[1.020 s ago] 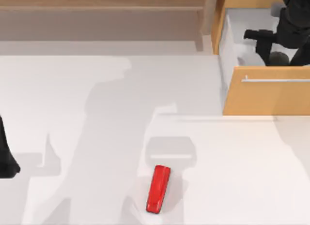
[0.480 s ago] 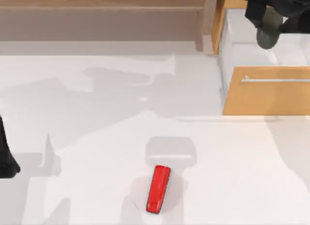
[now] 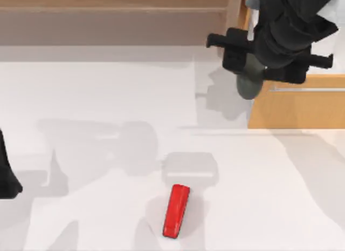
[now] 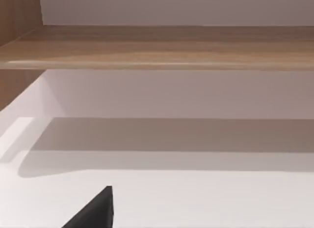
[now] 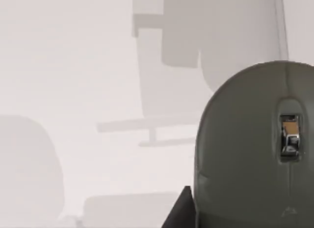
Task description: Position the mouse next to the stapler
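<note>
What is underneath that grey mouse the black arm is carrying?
Under the mouse, held up by the right gripper, lies bare white table with its shadow, beside the wooden drawer front. The arm covers most of the drawer's inside. The stapler lies far off, nearer the front edge.

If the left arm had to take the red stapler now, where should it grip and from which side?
Probably from above, across the narrow middle of the stapler. It lies flat on the table, nearly lengthwise front to back and slightly tilted, so its long sides are free for the fingers. The right gripper already carries the mouse.
</note>
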Motion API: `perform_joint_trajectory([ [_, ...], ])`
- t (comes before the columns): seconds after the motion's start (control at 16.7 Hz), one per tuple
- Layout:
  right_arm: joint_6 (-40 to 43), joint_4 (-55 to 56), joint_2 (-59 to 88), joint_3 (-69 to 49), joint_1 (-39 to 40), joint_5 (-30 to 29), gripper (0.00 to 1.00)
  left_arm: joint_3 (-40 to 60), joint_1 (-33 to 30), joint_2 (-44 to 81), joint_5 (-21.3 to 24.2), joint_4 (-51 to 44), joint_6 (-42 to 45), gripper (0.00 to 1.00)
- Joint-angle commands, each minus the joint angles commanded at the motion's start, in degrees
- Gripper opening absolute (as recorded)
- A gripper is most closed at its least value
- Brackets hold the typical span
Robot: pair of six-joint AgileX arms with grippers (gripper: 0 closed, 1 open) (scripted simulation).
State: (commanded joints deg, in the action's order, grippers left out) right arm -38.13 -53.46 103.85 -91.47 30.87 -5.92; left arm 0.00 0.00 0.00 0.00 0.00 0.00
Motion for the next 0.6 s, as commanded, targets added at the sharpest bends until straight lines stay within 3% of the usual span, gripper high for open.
perform_joint_trajectory([
  [0.6,-7.9,5.2,-2.1,23.2,13.0,1.6,0.0,0.0,0.0,0.0,0.0,0.0,0.0,1.0],
])
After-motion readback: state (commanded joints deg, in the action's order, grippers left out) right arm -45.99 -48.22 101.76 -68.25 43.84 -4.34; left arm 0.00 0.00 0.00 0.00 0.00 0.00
